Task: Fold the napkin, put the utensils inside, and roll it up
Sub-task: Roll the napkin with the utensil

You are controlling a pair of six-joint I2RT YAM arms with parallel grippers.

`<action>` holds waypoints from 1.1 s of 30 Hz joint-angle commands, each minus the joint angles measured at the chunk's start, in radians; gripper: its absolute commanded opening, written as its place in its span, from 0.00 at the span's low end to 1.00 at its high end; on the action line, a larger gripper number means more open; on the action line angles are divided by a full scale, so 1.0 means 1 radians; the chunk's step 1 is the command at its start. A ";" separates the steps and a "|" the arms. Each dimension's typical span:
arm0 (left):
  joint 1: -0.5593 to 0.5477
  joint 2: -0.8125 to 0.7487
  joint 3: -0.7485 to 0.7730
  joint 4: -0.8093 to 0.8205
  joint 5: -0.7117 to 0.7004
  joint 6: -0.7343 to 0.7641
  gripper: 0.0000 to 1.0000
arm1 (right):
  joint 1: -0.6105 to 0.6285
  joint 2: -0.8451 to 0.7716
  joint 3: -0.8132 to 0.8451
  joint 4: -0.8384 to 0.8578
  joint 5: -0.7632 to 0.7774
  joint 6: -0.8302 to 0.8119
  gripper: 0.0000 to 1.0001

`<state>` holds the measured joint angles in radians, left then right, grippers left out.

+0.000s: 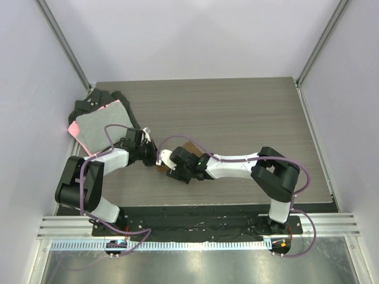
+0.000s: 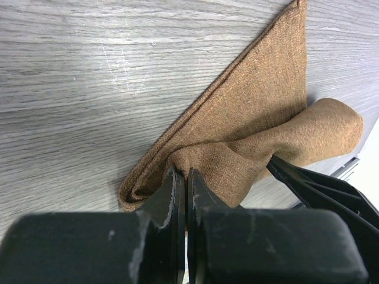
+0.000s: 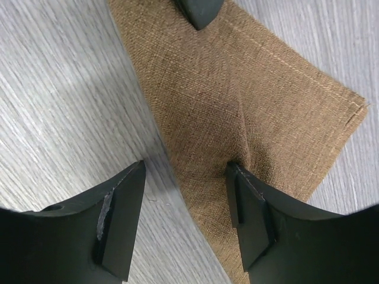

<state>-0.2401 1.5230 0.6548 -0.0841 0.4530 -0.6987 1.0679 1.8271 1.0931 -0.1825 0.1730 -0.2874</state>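
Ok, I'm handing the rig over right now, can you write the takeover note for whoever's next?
Left gripper: shut, pinching a raised fold of the napkin near one corner.
Right gripper: open, straddling the napkin's edge, with one finger over the cloth and the other over the bare table.
The napkin lies between the two grippers, folded into a triangle, with one part lifted.
No utensils visible in any view.
Done: the first fold looks made.
Left: finish the folding, place the utensils inside, roll it up.
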 commanded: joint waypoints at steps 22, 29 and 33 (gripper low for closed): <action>0.002 -0.018 0.054 -0.120 -0.062 0.067 0.00 | -0.009 0.018 0.094 -0.064 0.097 -0.107 0.80; 0.002 -0.020 0.055 -0.121 -0.059 0.068 0.00 | -0.029 0.021 0.093 -0.054 0.088 -0.108 0.80; 0.002 -0.020 0.055 -0.121 -0.056 0.068 0.00 | -0.029 0.001 0.085 -0.037 0.080 -0.128 0.80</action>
<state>-0.2401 1.5227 0.6918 -0.1688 0.4194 -0.6678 1.0470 1.8530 1.1576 -0.2493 0.2508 -0.3916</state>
